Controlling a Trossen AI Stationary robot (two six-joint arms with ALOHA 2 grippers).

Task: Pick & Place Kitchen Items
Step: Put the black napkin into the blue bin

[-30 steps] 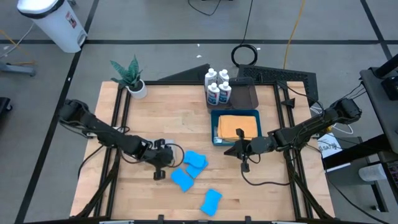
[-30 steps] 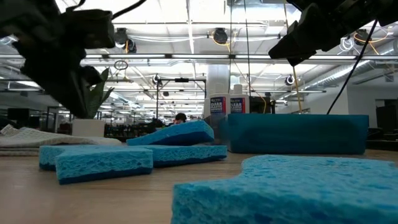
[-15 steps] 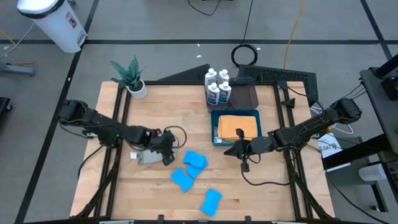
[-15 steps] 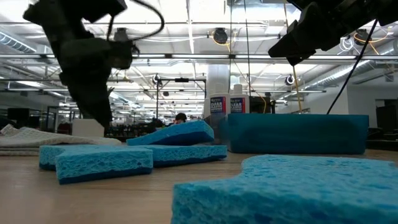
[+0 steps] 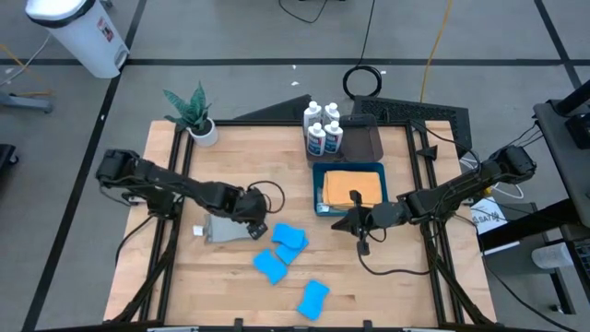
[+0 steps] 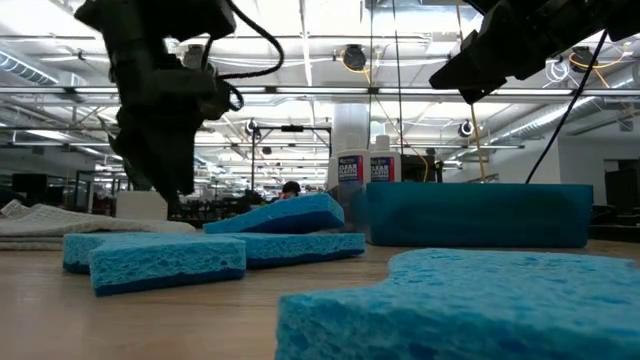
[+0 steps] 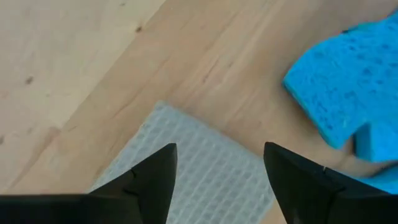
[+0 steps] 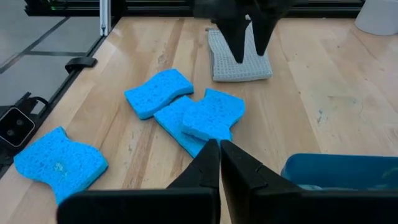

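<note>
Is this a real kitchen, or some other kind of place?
Probably a robot lab or workshop, not a kitchen: two robot arms stand at a wooden table, cables trail on the marked floor, and the low view shows a big hall with ceiling lights.

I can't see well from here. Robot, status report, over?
Left gripper open above grey cloth on table. Right gripper shut, waiting beside blue bin. Sponges close by.

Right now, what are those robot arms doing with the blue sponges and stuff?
The left gripper hovers with open jaws over a folded grey cloth lying flat on the table, holding nothing. The blue sponges lie loose beside it. The right gripper, jaws shut and empty, waits near the blue bin holding an orange cloth.
</note>
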